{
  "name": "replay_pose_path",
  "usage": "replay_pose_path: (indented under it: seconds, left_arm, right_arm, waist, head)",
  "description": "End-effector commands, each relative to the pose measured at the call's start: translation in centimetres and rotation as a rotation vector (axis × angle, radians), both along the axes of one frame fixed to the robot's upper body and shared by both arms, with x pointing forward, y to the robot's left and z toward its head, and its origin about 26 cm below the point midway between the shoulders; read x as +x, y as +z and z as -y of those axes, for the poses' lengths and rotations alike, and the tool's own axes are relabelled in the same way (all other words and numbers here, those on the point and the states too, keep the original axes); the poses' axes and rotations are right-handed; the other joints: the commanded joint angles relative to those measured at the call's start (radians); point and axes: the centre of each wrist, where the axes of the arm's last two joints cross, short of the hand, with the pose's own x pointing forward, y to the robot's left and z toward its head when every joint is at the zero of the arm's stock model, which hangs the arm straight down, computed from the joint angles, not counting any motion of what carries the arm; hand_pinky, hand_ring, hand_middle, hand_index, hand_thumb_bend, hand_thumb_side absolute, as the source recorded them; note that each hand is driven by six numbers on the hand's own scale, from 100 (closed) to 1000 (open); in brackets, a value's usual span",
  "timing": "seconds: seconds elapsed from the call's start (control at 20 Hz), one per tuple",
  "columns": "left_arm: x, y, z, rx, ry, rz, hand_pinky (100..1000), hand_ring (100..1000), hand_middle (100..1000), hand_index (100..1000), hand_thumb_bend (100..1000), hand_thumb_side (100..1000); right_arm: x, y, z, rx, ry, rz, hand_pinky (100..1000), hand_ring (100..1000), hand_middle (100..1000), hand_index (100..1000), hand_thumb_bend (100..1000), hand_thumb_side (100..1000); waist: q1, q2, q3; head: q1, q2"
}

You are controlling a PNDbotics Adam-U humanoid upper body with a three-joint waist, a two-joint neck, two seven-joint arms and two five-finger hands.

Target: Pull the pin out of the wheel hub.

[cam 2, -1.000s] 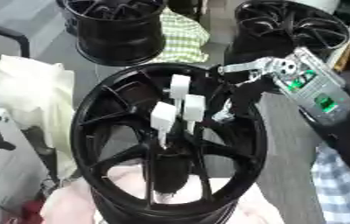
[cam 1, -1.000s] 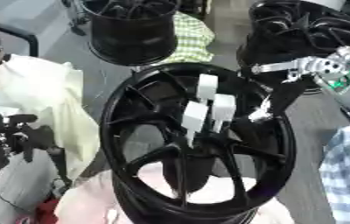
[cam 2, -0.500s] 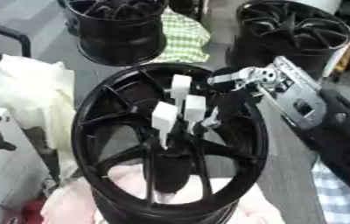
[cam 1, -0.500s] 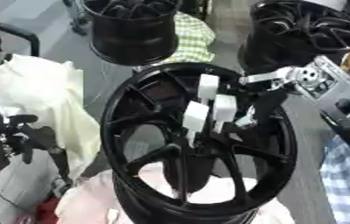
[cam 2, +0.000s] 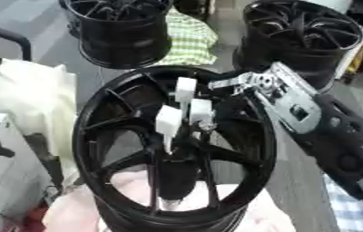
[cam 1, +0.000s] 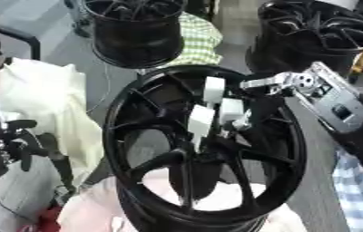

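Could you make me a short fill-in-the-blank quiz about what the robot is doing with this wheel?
1. The white pins stand at the wheel's ____.
2. The right hand reaches over the wheel from the view's ____ side.
3. The wheel's colour is ____.
4. The left hand rests at the view's ____ edge, away from the wheel.

Missing words: hub; right; black; left
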Motion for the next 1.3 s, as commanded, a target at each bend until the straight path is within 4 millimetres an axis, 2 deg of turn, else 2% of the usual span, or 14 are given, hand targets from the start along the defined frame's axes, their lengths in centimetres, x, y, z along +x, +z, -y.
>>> replay_pose_path:
  seconds: [0.05, 0.15, 0.3, 0.45, 0.5, 0.55, 0.7, 0.85, 0.9, 1.0, 1.1, 1.15, 1.3]
  left_arm:
    - [0.3, 0.8, 0.2, 0.015, -0.015, 0.026, 728, 378, 537, 828, 100, 926]
    - [0.3, 0.8, 0.2, 0.014, -0.015, 0.025, 728, 382, 537, 828, 100, 927]
    - [0.3, 0.8, 0.2, 0.014, -0.016, 0.021, 728, 384, 536, 828, 100, 928]
    - [0.2, 0.7, 0.2, 0.023, -0.014, 0.013, 729, 365, 538, 829, 100, 935]
    - [0.2, 0.7, 0.2, 0.028, -0.013, 0.012, 730, 366, 538, 830, 100, 936]
    - [0.2, 0.6, 0.2, 0.031, -0.012, 0.011, 729, 367, 538, 830, 100, 934]
    - [0.2, 0.6, 0.1, 0.036, -0.012, 0.011, 730, 364, 538, 830, 100, 934]
    - [0.0, 0.5, -0.2, 0.046, 0.0, 0.007, 730, 365, 538, 830, 100, 935]
    - [0.0, 0.5, -0.3, 0.048, 0.003, 0.007, 730, 365, 538, 830, 100, 935]
    - [-0.2, 0.6, -0.6, 0.053, 0.014, 0.007, 730, 369, 538, 830, 100, 935]
    - [-0.3, 0.6, -0.9, 0.057, 0.026, 0.009, 731, 364, 537, 830, 100, 935]
    - [-0.4, 0.6, -1.1, 0.058, 0.033, 0.011, 731, 362, 537, 830, 100, 935]
    - [-0.6, 0.6, -1.6, 0.06, 0.052, 0.019, 731, 350, 537, 830, 100, 935]
  right_arm:
    - [0.1, 1.3, 0.1, 0.003, -0.01, 0.059, 685, 661, 610, 691, 100, 254]
    - [-0.1, 1.5, 0.2, 0.016, -0.014, 0.089, 666, 611, 546, 635, 100, 224]
    - [-0.4, 2.1, 0.4, 0.032, -0.013, 0.127, 672, 613, 526, 616, 100, 235]
    - [-1.1, 4.4, 1.3, 0.032, -0.007, 0.19, 700, 639, 531, 621, 100, 271]
    - [-1.5, 5.3, 1.7, 0.03, -0.007, 0.209, 705, 644, 537, 626, 100, 386]
    - [-1.8, 6.3, 2.2, 0.03, -0.012, 0.228, 708, 646, 534, 626, 100, 285]
    - [-2.8, 8.7, 3.4, 0.042, -0.031, 0.263, 709, 645, 533, 627, 100, 290]
    - [-4.6, 12.7, 7.5, 0.102, -0.126, 0.357, 708, 641, 535, 631, 100, 296]
    - [-5.3, 13.6, 8.7, 0.124, -0.16, 0.385, 708, 641, 535, 631, 100, 296]
    - [-6.6, 14.6, 12.5, 0.161, -0.293, 0.449, 700, 629, 530, 630, 100, 291]
    - [-7.8, 13.9, 16.7, 0.201, -0.46, 0.497, 691, 622, 529, 632, 100, 283]
    - [-8.4, 12.9, 18.9, 0.221, -0.559, 0.516, 692, 620, 527, 631, 100, 280]
    - [-11.0, 7.2, 25.3, 0.303, -0.882, 0.583, 685, 609, 535, 645, 100, 258]
  waist:
    - [0.005, -0.008, 0.001]
    - [0.005, -0.009, 0.0]
    - [0.004, -0.011, -0.002]
    - [0.001, -0.015, -0.007]
    - [0.0, -0.016, -0.008]
    - [-0.002, -0.018, -0.01]
    - [-0.004, -0.02, -0.015]
    - [-0.012, -0.022, -0.034]
    - [-0.014, -0.023, -0.037]
    - [-0.017, -0.022, -0.049]
    - [-0.019, -0.019, -0.063]
    - [-0.019, -0.017, -0.073]
    - [-0.016, -0.009, -0.093]
  head:
    - [-0.004, -0.002]
    - [-0.003, -0.002]
    - [-0.002, -0.002]
    - [0.0, -0.002]
    - [0.0, -0.002]
    - [0.0, -0.002]
    - [0.002, -0.002]
    - [0.016, -0.002]
    - [0.019, -0.002]
    - [0.034, -0.002]
    - [0.046, -0.002]
    - [0.055, -0.002]
    - [0.079, -0.002]
